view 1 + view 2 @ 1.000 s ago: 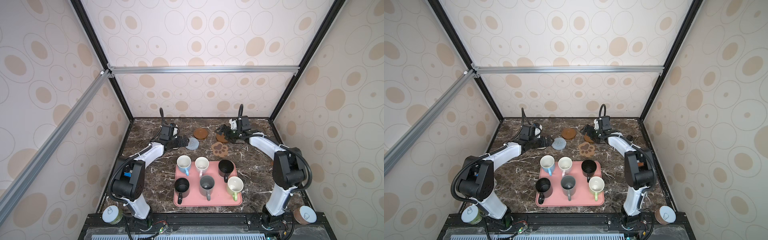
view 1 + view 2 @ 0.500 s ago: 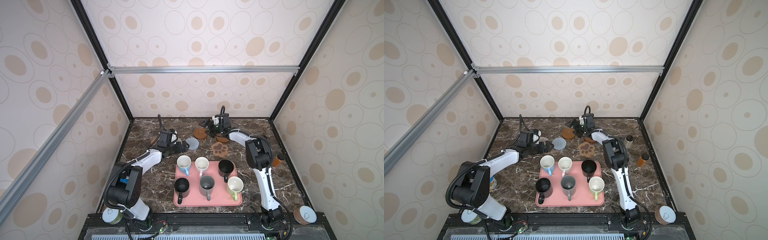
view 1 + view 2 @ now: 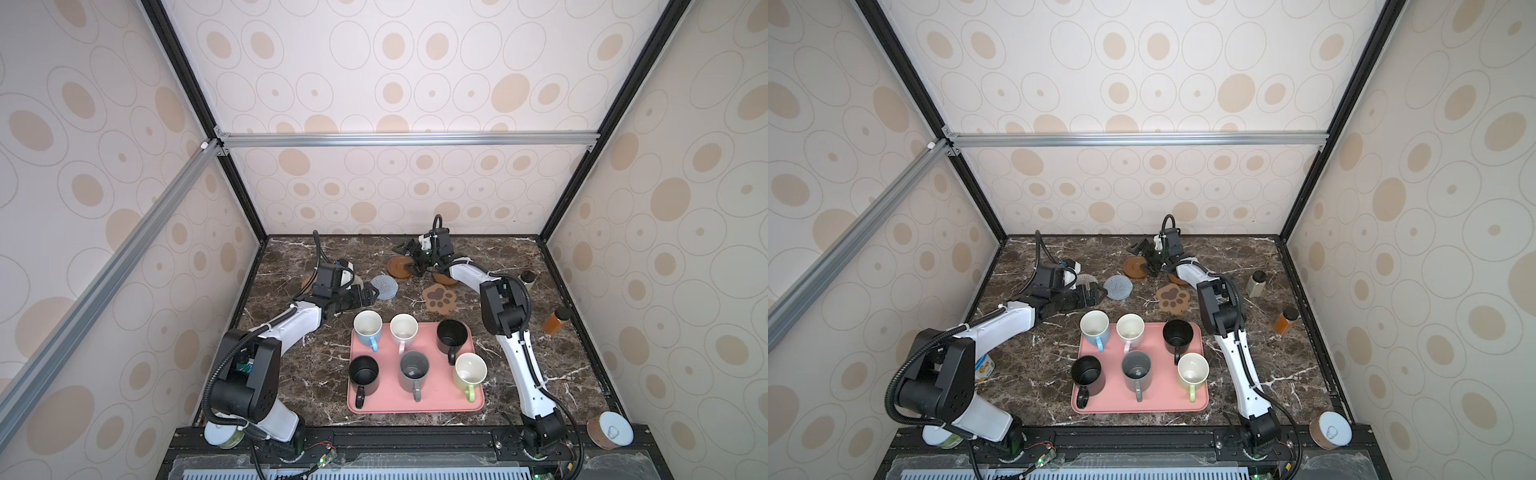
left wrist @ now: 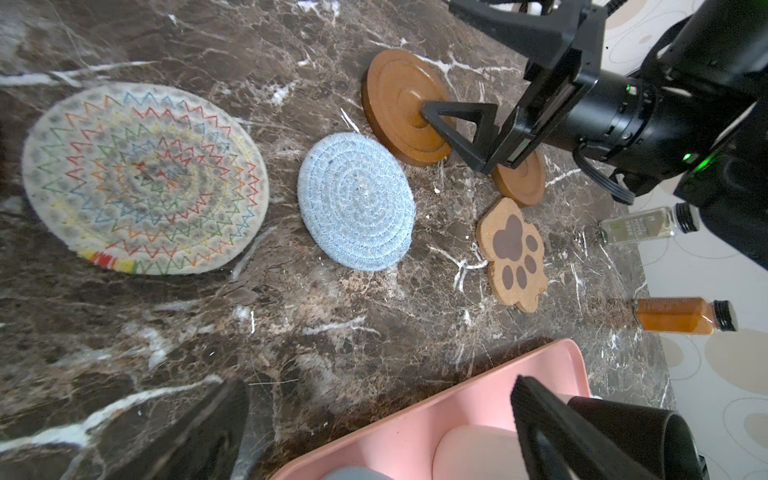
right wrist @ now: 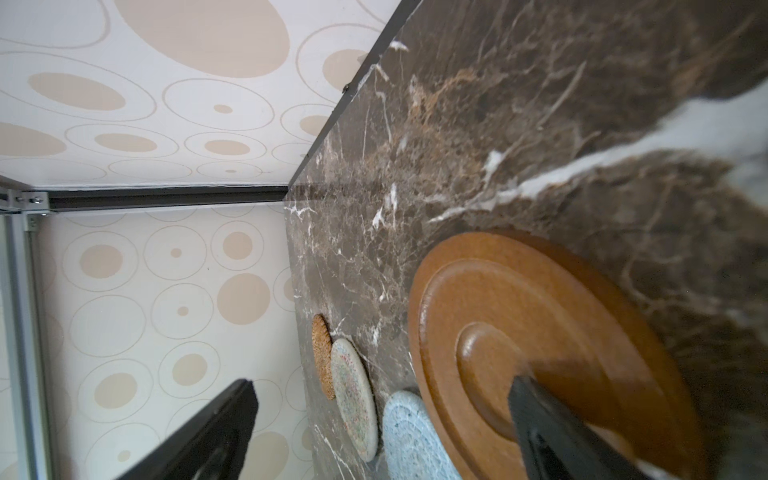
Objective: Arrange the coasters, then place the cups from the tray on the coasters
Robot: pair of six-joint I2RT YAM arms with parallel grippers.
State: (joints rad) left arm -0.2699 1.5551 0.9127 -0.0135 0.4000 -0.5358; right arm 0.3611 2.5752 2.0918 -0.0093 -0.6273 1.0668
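Left arm runs low over the bench (image 3: 320,386), elbow bent near its base, forearm stretched toward the far middle. Left claw (image 3: 365,296) is spread wide and empty, tips just short of the grey-blue woven coaster (image 3: 384,286) and not touching it. The cream woven coaster (image 4: 145,178) lies on the far side of that claw, partly under the wrist in both top views, with the tan rattan coaster (image 5: 321,357) right beside it further out. The pink tray (image 3: 432,405) sits on the near side of the left claw with all six cups on it: light blue cup (image 3: 368,326), pink cup (image 3: 403,328), far black cup (image 3: 452,334), near black cup (image 3: 363,372), grey cup (image 3: 413,370), green cup (image 3: 469,370). Right arm is stretched long up the right side, wrist turned toward the left wall. Right claw (image 3: 409,258) is spread wide, gripping nothing. One finger (image 5: 548,419) has its tip over the raised middle of a wooden disc coaster (image 3: 402,266); it looks like contact, can't confirm. The second wooden disc (image 4: 521,183) is behind that claw, partly under the forearm. The paw coaster (image 3: 439,300) lies flat, apart from the claw.
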